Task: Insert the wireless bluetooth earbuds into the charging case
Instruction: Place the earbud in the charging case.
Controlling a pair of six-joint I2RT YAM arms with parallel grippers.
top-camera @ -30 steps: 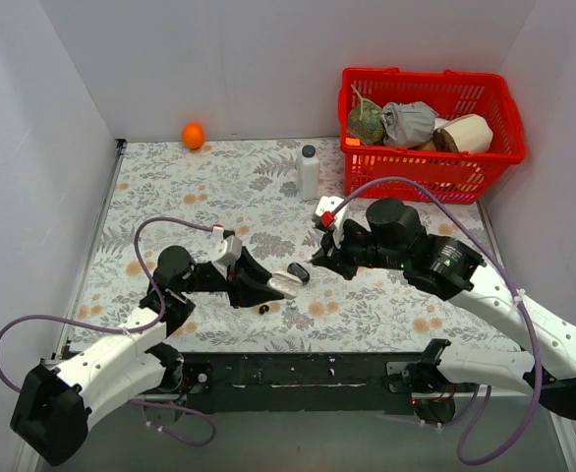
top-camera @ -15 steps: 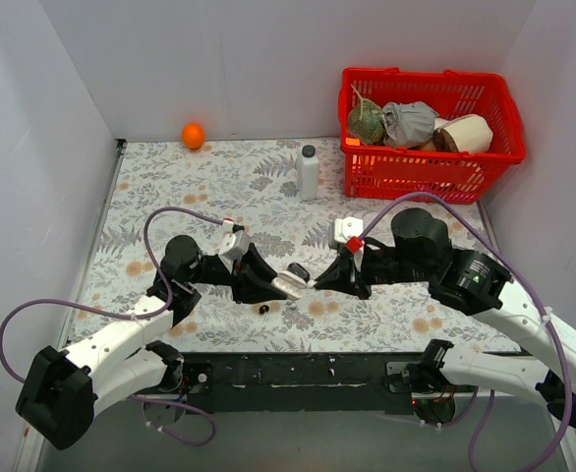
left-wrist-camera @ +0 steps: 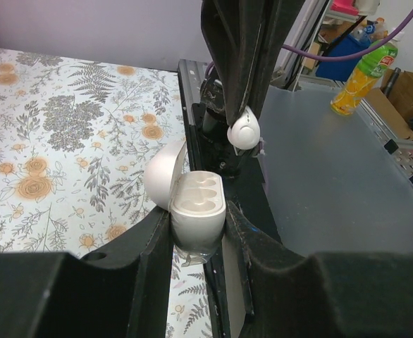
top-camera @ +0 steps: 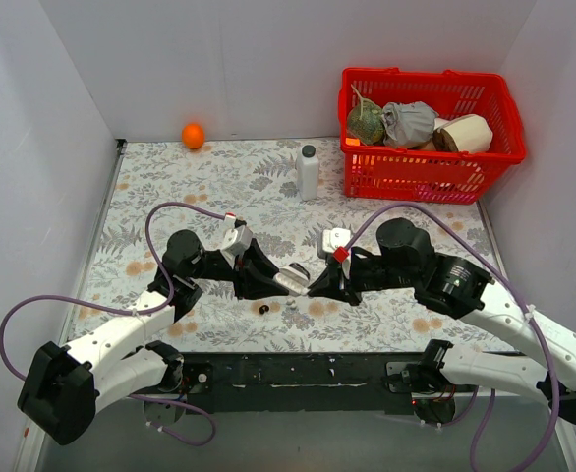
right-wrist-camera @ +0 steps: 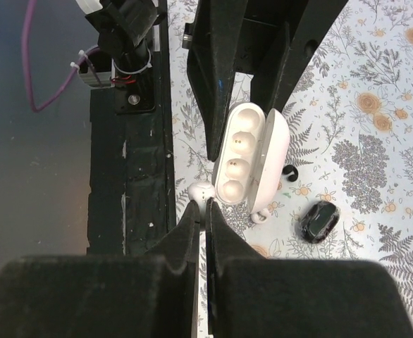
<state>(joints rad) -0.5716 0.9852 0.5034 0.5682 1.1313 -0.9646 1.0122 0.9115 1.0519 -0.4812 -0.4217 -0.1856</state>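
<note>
My left gripper [left-wrist-camera: 198,236] is shut on the white charging case [left-wrist-camera: 198,204], lifted off the table with its lid open and both wells empty. My right gripper [right-wrist-camera: 206,211] is shut on a white earbud [right-wrist-camera: 202,191], pinched at the very fingertips. The bud hangs just beside the case's [right-wrist-camera: 245,158] near corner; I cannot tell whether they touch. From the left wrist, the same earbud [left-wrist-camera: 243,130] hangs beyond the case. From above, the left gripper [top-camera: 280,280] and right gripper [top-camera: 313,287] meet near the table's front. A second whitish bud [right-wrist-camera: 259,215] and a black bud [top-camera: 263,309] lie on the cloth.
A glossy black case [right-wrist-camera: 320,220] lies on the floral cloth right of the white one. Farther back stand a white bottle [top-camera: 308,172], an orange ball [top-camera: 193,135] and a red basket [top-camera: 431,167] of objects. The black front rail [top-camera: 298,374] runs close below the grippers.
My right gripper has moved toward the table's front with the white earbud until it is against the case. The left gripper has held the open case almost still.
</note>
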